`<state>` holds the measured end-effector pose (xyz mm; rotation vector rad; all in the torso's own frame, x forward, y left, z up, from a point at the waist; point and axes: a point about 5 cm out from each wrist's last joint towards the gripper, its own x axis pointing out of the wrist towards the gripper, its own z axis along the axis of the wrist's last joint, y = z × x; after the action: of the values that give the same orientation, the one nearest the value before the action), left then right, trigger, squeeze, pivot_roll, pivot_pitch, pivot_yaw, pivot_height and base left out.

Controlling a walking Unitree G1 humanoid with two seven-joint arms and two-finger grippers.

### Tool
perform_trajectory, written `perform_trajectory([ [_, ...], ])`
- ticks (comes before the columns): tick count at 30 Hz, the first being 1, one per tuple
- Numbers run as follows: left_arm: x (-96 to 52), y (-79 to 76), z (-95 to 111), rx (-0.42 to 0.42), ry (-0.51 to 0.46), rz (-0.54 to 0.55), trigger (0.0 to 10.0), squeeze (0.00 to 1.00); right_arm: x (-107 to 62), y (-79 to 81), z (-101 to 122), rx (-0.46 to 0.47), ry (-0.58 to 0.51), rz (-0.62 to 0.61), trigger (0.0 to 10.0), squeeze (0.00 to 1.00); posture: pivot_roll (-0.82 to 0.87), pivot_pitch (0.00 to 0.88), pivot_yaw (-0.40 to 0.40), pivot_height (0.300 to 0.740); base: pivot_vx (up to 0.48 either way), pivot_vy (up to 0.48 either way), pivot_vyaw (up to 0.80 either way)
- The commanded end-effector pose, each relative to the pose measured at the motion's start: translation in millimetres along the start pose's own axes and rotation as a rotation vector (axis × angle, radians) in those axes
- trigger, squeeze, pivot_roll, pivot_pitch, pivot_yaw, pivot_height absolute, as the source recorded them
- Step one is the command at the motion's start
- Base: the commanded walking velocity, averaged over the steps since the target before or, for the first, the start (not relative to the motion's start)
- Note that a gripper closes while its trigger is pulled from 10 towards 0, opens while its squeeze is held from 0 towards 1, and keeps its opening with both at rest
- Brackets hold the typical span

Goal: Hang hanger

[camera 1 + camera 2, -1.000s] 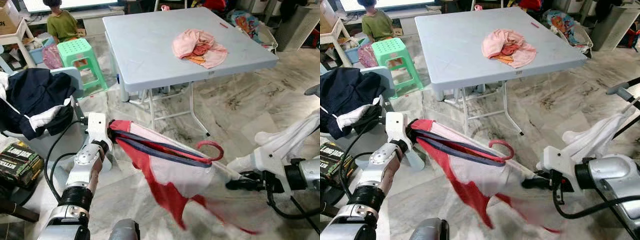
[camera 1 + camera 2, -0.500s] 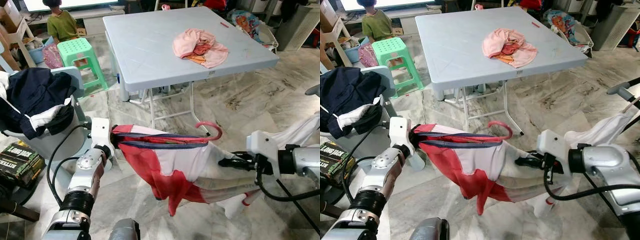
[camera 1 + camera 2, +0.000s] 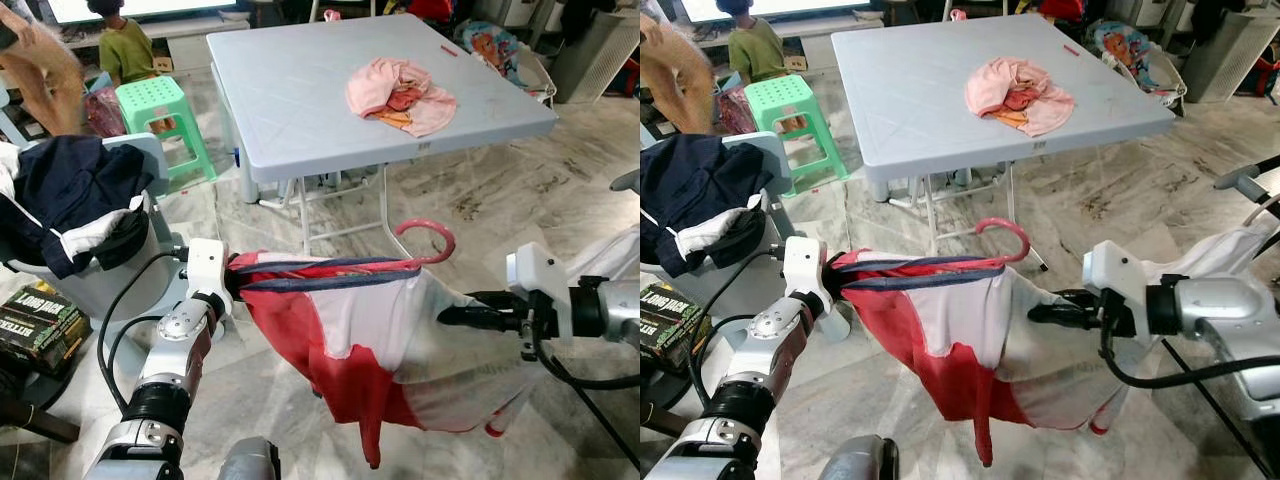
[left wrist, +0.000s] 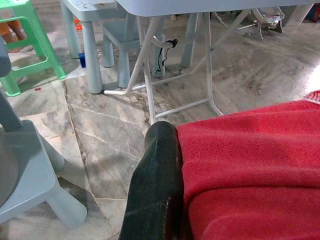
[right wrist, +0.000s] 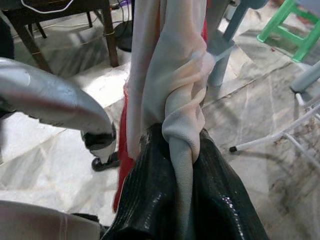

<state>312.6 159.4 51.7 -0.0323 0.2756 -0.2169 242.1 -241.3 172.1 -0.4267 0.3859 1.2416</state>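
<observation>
- Red and white garment point(image 3: 370, 335), with a navy band along its top edge.
- Pink hanger point(image 3: 428, 243) hook.
- Pale grey-blue worktop point(image 3: 290, 90), with a crumpled pink cloth point(image 3: 400, 95) showing orange and red patches.
- Mint green stool point(image 3: 160, 110).
- Navy clothing point(image 3: 70, 195), white trim, possibly a collar.
- Grey-veined marble floor point(image 3: 500, 210).

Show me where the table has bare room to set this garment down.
The grey table is bare across its left and near parts. Only the far right is crowded by the pink clothes pile. Both claws, left and right, hold the red-and-white garment.
</observation>
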Motion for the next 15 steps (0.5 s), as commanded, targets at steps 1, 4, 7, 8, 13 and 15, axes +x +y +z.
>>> perform_trajectory([
  [1, -1.4, 10.2, -2.4, -0.009, 0.024, 0.056, 0.0, 0.0, -8.6, -0.2, 10.2, -0.035, -0.025, 0.01, 10.0, 0.0, -0.03, 0.0, 0.009, 0.74, 0.0, 0.0, 0.0],
  [4, -1.5, 10.4, -2.0, -0.021, 0.023, 0.062, 0.0, 0.0, -8.7, 0.1, 9.8, -0.032, -0.014, 0.025, 10.0, 0.0, -0.03, 0.0, 0.007, 0.74, 0.0, 0.0, 0.0],
  [7, -1.1, 12.0, -3.8, -0.016, 0.027, 0.075, 0.0, 0.0, -8.6, 0.7, 9.2, -0.027, -0.003, 0.039, 10.0, 0.0, -0.04, 0.0, 0.007, 0.74, 0.0, 0.0, 0.0],
  [8, -0.9, 12.5, -4.4, -0.022, 0.03, 0.083, 0.0, 0.0, -11.6, 3.1, 7.3, -0.023, 0.003, 0.05, 10.0, 0.0, -0.04, 0.0, 0.007, 0.74, 0.0, 0.0, 0.0],
  [13, -0.8, 11.4, -4.3, -0.026, 0.035, 0.075, 0.0, 0.0, -13.1, 5.9, 11.7, -0.027, -0.006, 0.057, 10.0, 0.0, -0.04, 0.0, 0.008, 0.74, 0.0, 0.0, 0.0],
  [15, -0.8, 10.8, -5.4, -0.028, 0.04, 0.073, 0.0, 0.0, -13.0, 6.2, 14.4, -0.023, -0.024, 0.061, 10.0, 0.0, -0.04, 0.0, 0.008, 0.74, 0.0, 0.0, 0.0],
])
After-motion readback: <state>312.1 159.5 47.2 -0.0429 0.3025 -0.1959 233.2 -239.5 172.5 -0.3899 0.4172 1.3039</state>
